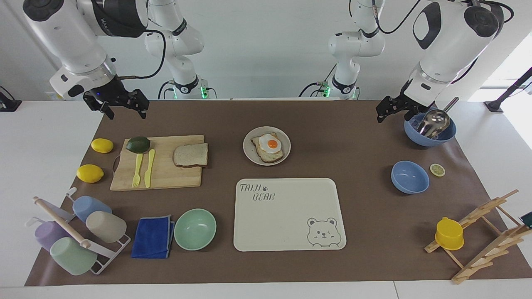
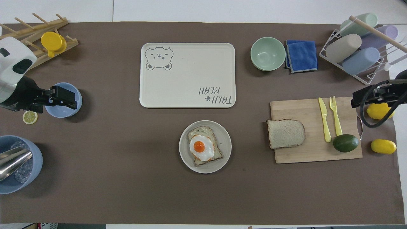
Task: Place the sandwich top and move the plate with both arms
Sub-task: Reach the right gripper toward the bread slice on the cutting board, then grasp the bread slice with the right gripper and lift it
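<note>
Apparently staged for assembly: bread slice flat on cutting board toward right arm's end, plate with egg toast mid-table just nearer robots than tray, right gripper and left gripper raised, open, empty.

Legible text: "TAIJI BEAR" printed in grey outline letters with a paw mark, on the cream tray, at its 10 o'clock corner in the facing view. Bear face drawing at 4 o'clock corner. Lettering on right arm's black band unreadable.
</note>
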Robot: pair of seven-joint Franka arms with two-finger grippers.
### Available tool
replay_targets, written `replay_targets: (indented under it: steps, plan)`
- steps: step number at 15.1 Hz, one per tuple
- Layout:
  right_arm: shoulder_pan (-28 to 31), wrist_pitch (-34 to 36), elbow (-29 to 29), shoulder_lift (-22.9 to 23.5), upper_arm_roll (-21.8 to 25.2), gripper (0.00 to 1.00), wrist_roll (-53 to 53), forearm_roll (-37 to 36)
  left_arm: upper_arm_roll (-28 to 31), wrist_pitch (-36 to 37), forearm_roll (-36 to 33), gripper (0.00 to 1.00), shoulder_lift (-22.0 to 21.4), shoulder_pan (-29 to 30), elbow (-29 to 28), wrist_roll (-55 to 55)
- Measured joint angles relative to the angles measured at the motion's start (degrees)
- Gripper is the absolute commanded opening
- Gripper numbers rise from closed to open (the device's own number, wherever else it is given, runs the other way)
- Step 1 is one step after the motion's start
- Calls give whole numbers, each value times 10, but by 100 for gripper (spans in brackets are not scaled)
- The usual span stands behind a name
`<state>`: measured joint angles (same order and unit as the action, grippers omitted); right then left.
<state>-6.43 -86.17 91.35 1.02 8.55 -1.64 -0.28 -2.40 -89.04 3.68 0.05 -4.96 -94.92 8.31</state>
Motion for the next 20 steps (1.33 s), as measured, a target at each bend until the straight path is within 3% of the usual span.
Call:
replay_targets:
  steps: [8, 10, 14, 16, 20]
  plan:
    - [-2, -3, 7, -2, 0, 100, 0, 0, 0, 0, 0, 100, 0, 0, 0, 0]
    - [-9, -40, 38, -12, -1, 100, -1, 1, 0, 0, 0, 100, 0, 0, 0, 0]
    - [-97, -177, 152, -34, -5, 100, 23, 2, 0, 0, 0, 100, 0, 0, 0, 0]
    - [-154, -199, 187, -16, -7, 100, 86, -9, 0, 0, 0, 100, 0, 0, 0, 0]
    - [-242, -256, 253, 36, -8, 100, 189, -127, 0, 0, 0, 100, 0, 0, 0, 0]
